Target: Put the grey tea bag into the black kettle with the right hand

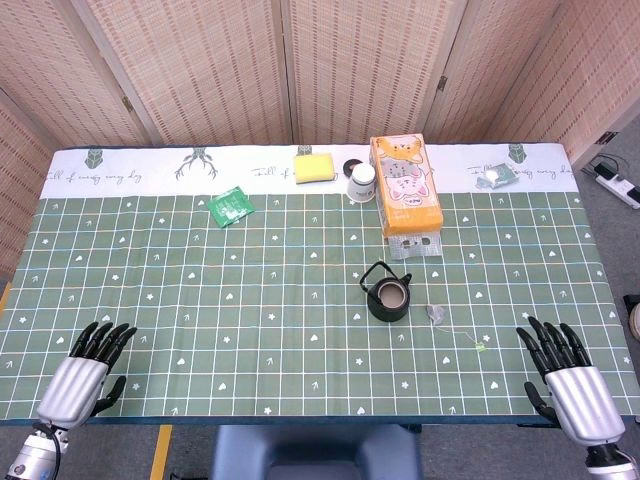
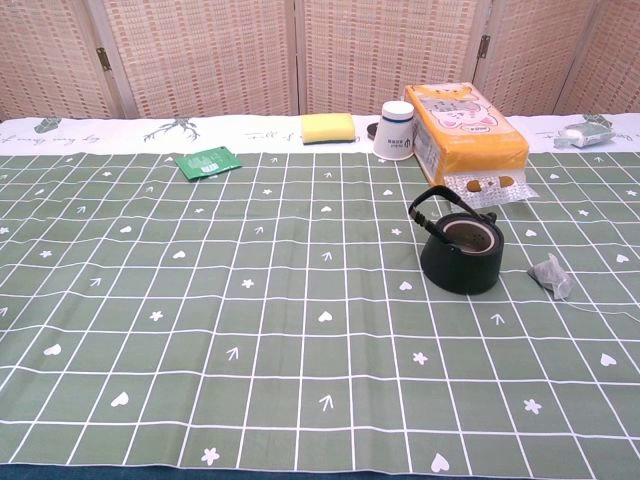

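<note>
Grey tea bag (image 1: 437, 314) flat on table (image 1: 200, 330), just right of black kettle (image 1: 387, 296), apart from it; string trails right to green tag (image 1: 480, 347). Kettle lidless, handle tipped back-left. Behind kettle: orange cat-print box (image 1: 404, 185), blister pack (image 1: 414, 244), white cup (image 1: 361, 183), yellow sponge (image 1: 316, 167), green packet (image 1: 231, 207). Tablecloth script unreadable. Left hand (image 1: 88, 375) and right hand (image 1: 568, 385) at near edge, empty, fingers spread. Path from right hand to bag unobstructed.
</note>
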### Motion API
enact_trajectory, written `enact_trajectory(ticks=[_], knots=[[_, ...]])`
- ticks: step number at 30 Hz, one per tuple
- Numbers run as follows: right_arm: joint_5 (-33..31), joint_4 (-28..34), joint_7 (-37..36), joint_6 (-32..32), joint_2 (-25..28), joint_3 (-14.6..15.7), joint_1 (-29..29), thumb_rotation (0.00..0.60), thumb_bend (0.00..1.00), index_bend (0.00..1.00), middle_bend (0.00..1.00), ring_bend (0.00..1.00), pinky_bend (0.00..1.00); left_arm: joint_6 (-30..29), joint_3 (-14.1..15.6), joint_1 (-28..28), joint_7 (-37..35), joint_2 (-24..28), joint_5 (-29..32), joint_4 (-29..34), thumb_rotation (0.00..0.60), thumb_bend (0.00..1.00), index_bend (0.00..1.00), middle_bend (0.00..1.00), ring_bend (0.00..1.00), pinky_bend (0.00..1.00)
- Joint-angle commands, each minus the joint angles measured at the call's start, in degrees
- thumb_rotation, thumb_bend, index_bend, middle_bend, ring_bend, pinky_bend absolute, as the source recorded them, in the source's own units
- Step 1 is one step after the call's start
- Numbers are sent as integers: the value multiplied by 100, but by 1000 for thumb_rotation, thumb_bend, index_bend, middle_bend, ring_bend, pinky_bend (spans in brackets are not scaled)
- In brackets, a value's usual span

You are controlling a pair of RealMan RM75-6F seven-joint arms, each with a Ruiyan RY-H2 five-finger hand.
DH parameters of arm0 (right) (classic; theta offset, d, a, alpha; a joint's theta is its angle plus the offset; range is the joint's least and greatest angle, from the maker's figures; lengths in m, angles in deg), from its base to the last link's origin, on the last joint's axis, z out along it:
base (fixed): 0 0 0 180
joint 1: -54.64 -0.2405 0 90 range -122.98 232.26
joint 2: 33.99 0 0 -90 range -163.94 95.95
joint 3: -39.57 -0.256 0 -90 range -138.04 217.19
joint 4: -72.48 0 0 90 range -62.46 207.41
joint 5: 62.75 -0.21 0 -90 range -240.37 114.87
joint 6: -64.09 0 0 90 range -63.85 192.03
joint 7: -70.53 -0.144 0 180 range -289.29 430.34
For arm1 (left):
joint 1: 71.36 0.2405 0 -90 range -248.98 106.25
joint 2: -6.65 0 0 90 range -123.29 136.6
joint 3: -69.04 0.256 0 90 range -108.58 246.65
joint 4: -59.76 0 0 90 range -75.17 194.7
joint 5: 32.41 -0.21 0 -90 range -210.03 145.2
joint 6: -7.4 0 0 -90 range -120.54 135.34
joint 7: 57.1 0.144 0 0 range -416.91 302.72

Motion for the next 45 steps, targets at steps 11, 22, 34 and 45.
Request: enact_trajectory(ticks=[11,22,34,45], knots=[[-90,-10,-36,173,14,-28,-89,600,428,2,0,0,0,24,-2,-3,-11,-6,27,3,600,443,59,61,40,0],[-12,-575,-774,798,62,-50,-615,600,427,326,0,0,0,54,-75,-22,-158,32,167,-30,600,443,61,61,41,0],[-556,-1341,-552,1692,-636,-174,-1014,600,428,394,0,0,0,-49,-37,5,-192,33,38,-24,600,443,24,62,41,0],[-1177,-1431,27,2342,-989,-355,-1331,600,427,394,0,0,0,-88,-5,10,-290,79,-48,-13,600,443,28,62,41,0]])
